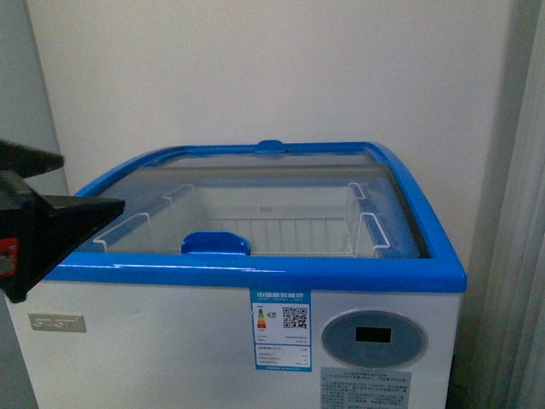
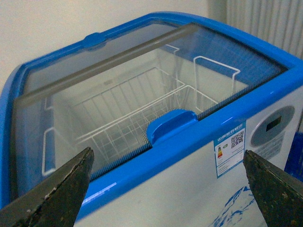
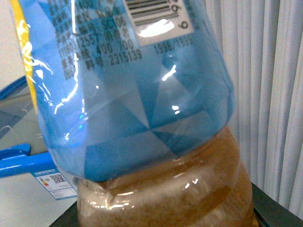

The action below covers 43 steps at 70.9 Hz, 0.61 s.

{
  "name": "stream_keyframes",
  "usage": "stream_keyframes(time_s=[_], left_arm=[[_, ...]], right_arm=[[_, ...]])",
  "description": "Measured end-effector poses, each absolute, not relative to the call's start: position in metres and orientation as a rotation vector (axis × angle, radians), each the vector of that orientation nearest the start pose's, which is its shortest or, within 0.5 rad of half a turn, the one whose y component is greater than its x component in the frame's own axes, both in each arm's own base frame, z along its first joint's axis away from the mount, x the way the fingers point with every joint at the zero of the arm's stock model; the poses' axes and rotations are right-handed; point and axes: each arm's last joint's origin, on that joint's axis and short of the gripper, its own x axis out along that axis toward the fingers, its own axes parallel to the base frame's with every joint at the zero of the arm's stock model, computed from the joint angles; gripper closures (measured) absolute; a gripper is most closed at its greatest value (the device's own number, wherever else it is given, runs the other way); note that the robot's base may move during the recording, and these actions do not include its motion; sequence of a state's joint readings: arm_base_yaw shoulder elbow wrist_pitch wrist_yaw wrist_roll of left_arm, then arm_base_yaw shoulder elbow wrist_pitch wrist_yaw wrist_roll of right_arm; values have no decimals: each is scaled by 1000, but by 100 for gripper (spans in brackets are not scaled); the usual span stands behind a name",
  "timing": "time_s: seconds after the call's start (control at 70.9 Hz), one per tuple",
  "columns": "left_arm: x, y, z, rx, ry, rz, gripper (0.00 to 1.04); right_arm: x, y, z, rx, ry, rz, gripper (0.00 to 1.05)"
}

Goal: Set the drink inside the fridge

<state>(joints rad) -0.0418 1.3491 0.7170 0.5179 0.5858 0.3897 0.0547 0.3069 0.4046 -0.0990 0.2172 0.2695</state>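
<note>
The fridge [image 1: 255,273] is a white chest freezer with a blue rim, right in front of me. Its curved glass lids [image 1: 255,183] cover the top, and the front lid's blue handle [image 1: 216,243] sits at the front edge. My left gripper [image 1: 85,183] is open and empty, at the fridge's front left corner. In the left wrist view [image 2: 166,156] its fingers [image 2: 66,189] straddle the front rim below the handle [image 2: 171,124]. The drink bottle [image 3: 142,94], blue-labelled with brown liquid, fills the right wrist view. My right gripper is shut on it and mostly hidden.
A white wire basket [image 1: 281,230] hangs inside under the glass. An energy label [image 1: 280,329] and an oval grey display panel [image 1: 373,337] are on the fridge front. A white wall stands behind. Pale curtains [image 3: 270,71] hang to the right.
</note>
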Motion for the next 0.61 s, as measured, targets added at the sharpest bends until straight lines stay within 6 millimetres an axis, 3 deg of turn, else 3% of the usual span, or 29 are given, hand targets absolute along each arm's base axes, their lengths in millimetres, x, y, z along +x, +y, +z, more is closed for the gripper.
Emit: stream_keyframes(time_s=[0.31, 0.607], left_arm=[[330, -60, 250, 781, -35, -868, 8], [365, -76, 243, 974, -67, -928, 8]], right_arm=[[103, -1, 267, 269, -21, -162, 58], [103, -1, 267, 269, -21, -162, 58]])
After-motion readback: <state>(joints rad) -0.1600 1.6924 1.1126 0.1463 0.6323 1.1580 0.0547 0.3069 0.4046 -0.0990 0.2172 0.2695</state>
